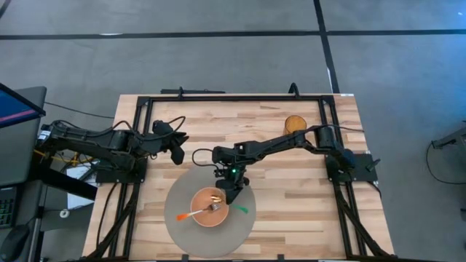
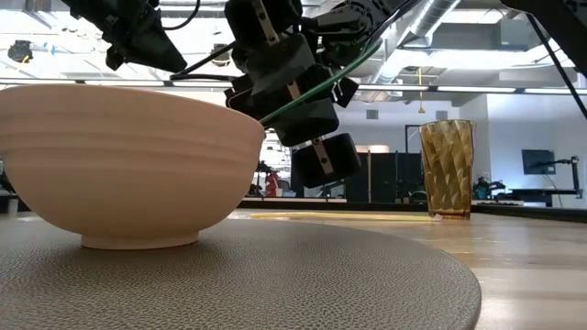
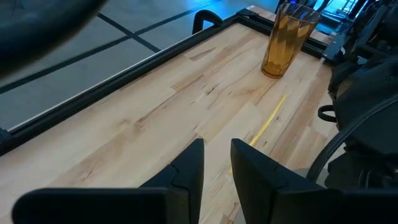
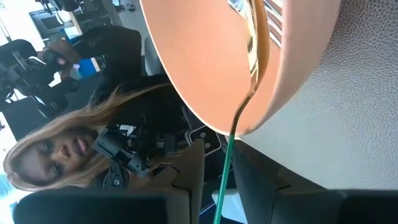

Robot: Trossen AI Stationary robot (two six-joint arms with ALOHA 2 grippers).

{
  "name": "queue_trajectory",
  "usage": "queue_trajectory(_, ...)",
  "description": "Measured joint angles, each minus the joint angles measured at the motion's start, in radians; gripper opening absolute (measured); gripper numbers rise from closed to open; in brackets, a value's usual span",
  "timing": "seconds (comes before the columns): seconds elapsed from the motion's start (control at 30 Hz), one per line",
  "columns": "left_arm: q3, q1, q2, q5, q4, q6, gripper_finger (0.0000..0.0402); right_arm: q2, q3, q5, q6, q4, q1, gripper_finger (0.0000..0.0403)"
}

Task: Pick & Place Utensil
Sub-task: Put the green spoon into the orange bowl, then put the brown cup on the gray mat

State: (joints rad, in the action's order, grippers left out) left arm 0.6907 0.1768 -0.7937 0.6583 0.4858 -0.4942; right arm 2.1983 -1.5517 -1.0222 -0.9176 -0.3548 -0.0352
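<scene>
- The bench (image 1: 291, 189) is carrying a round grey mat (image 1: 240, 233) at 6 o'clock, with the bowl (image 1: 200, 218) sitting on it.
- The right claw (image 1: 231, 195) is hovering at the bowl's 2 o'clock rim, opening around the green handle of a utensil (image 4: 225, 168) whose metal end is lying inside the bowl; judging by this, the placing step is nearly done.
- Next move, likely: spreading the fingers further to drop the handle, then lifting clear without tipping the bowl.
- The left claw (image 1: 177, 149) is waiting at 10 o'clock of the mat, fingers (image 3: 189, 171) slightly parted, holding nothing.
- An orange-handled fork (image 1: 195, 214) is already resting in the bowl.
- The amber cup (image 1: 294, 124) is standing at 1 o'clock.
- Hard to tell: the green utensil's type; a person is showing beyond the bench.
</scene>
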Motion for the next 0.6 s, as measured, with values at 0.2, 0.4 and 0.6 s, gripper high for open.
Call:
queue_trajectory(0.2, 0.0, 0.0, 0.0, 0.0, 0.0, 0.0, 0.0081, 0.0, -0.013, -0.026, 0.009, 0.02, 0.009, 0.0089)
queue_trajectory(0.4, 0.0, 0.0, 0.0, 0.0, 0.001, 0.0, 0.0081, 0.0, -0.013, -0.049, 0.034, 0.056, 0.009, 0.0106)
queue_trajectory(0.6, 0.0, 0.0, 0.0, 0.0, 0.002, 0.0, 0.0081, 0.0, -0.013, -0.053, 0.042, 0.072, 0.023, 0.0128)
